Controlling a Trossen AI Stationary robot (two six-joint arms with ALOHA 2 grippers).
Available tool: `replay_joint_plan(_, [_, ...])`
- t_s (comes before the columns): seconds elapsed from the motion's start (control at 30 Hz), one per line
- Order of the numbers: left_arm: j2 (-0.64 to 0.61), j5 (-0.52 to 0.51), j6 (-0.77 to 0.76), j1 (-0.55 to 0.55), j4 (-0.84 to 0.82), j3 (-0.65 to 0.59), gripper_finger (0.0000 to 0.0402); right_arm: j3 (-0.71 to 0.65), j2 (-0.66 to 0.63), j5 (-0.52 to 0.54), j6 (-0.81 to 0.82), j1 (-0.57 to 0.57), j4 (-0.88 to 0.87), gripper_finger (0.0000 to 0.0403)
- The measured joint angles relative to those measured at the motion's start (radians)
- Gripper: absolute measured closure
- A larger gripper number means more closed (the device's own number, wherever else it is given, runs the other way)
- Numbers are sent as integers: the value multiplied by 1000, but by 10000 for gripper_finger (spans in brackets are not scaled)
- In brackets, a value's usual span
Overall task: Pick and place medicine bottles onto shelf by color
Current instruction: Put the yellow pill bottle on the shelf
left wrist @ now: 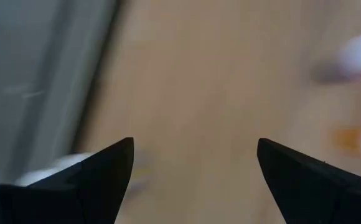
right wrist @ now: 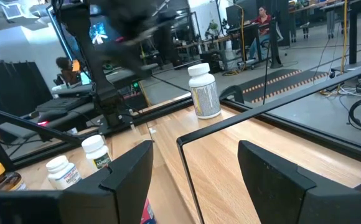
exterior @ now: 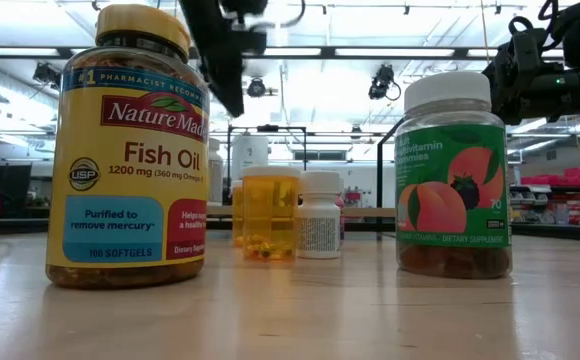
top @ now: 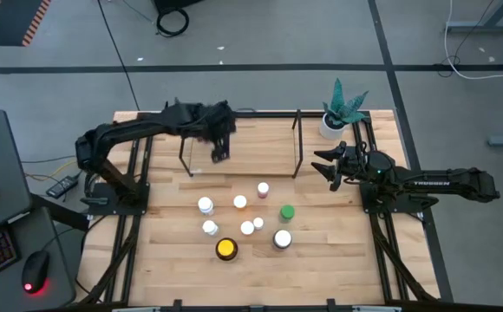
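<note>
Several medicine bottles stand on the table in front of the shelf. Among them are a yellow-capped amber one, a green-capped one, a pinkish-capped one and white-capped ones. One white bottle stands upright on the shelf board. My left gripper hangs open above the shelf's left part, pointing steeply down, with nothing between its fingers. My right gripper waits open and level at the shelf's right end, also holding nothing.
A white pot with a green plant stands at the table's far right corner. The shelf's thin black uprights rise beside my right gripper. In the low view the big fish-oil bottle and a white-capped gummy bottle stand nearest the front edge.
</note>
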Motion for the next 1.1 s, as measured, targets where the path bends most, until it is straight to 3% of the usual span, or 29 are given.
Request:
replay_joint_plan(0.13, [-33,112,-96,-140,-10,0,61,0,0,0,0,0,0,160])
replay_joint_plan(0.4, [-18,114,-184,-399,-13,-2,61,0,0,0,0,0,0,160])
replay_joint_plan(0.6, [-2,113,-360,-496,85,-1,61,0,0,0,0,0,0,160])
replay_joint_plan(0.73, [16,45,-391,-579,119,1,61,0,0,0,0,0,0,160])
replay_joint_plan(0.93, [85,15,-454,-681,116,5,61,0,0,0,0,0,2,160])
replay_joint_plan(1.1, [165,21,-497,-723,55,101,61,0,0,0,0,0,8,160])
